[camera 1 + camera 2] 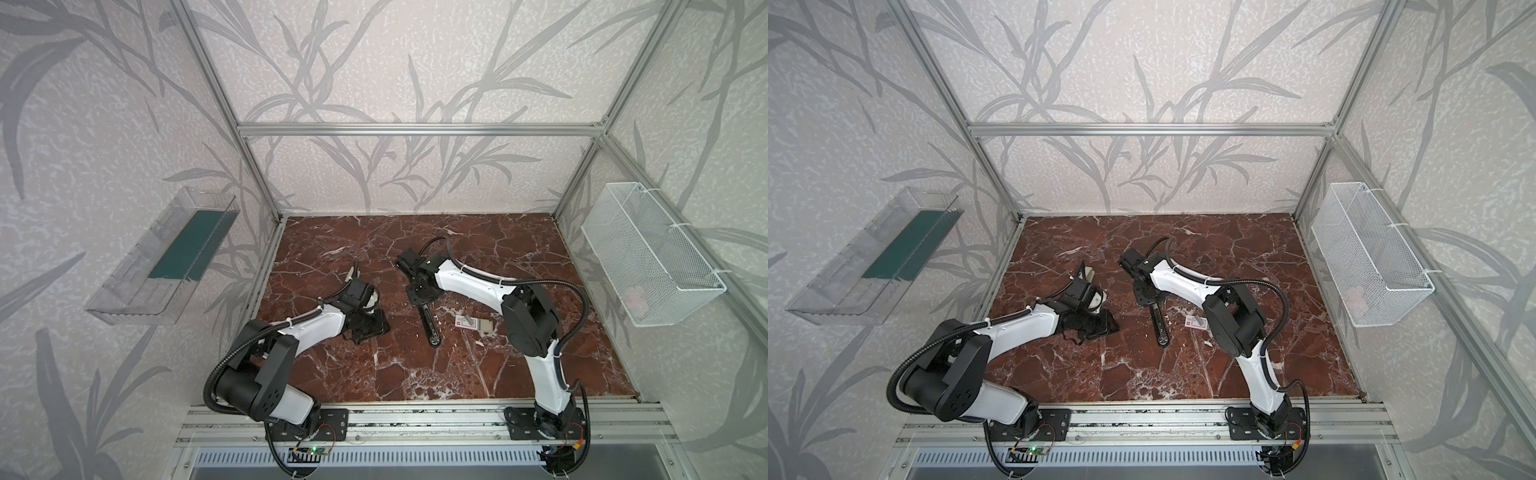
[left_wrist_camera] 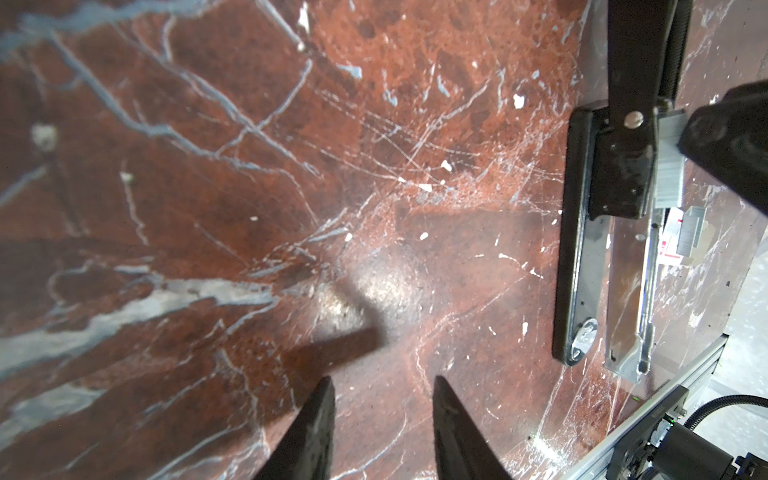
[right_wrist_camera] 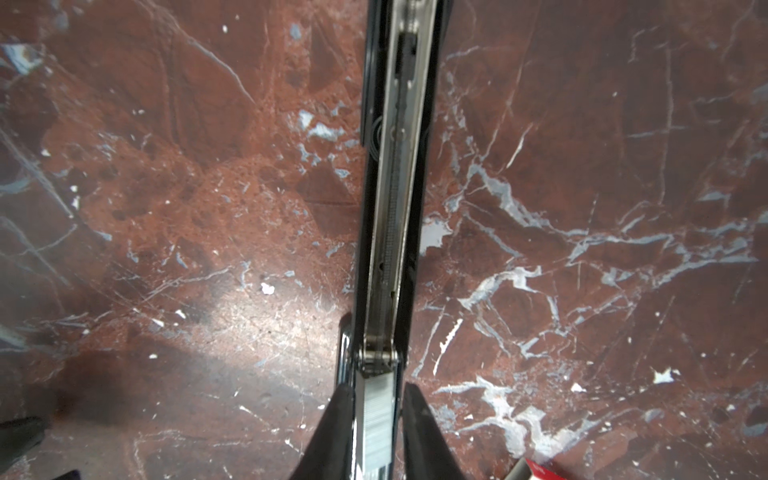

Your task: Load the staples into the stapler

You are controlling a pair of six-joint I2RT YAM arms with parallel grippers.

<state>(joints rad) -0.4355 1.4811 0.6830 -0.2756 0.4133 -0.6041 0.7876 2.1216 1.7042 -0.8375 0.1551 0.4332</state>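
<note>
Obs. The stapler [image 1: 430, 330] lies opened on the desk [image 1: 457, 249], near centre, slightly toward 3 o'clock. Its black base is flat on the marble. The silver rail [image 3: 390, 187] is exposed, channel up, and the lid [image 2: 636, 62] is swung up clear of it. Judged reason: the channel must be bare for a strip to go in.

Long axis: runs 11-to-5 o'clock in both top views. The hinge end sits at 11, under the right wrist. The free anvil end points to 5, toward the robot's side of the desk.

Right pincer [image 3: 376, 388]: closed on the staples [image 3: 374, 419], one short silvery strip with a finger on each long side. The strip sits at the hinge end of the rail, its long axis in line with the channel or nearly so. I judge it is held by the flanks to leave the underside free to seat. Cannot tell whether it already touches the rail. The left wrist view shows the same strip [image 2: 669, 166] just beside the hinge, projecting from the pincer.

Left pincer [image 2: 383, 379]: open, nothing between the fingers. It is over bare desk at 9 o'clock of the stapler, apart from it. It looks parked clear of the loading path, and it could steady the base if that slides.

White box with red print [image 1: 463, 323]: at 3 o'clock of the stapler, near but not touching. A spare strip [image 2: 690, 232] lies on it.
</note>
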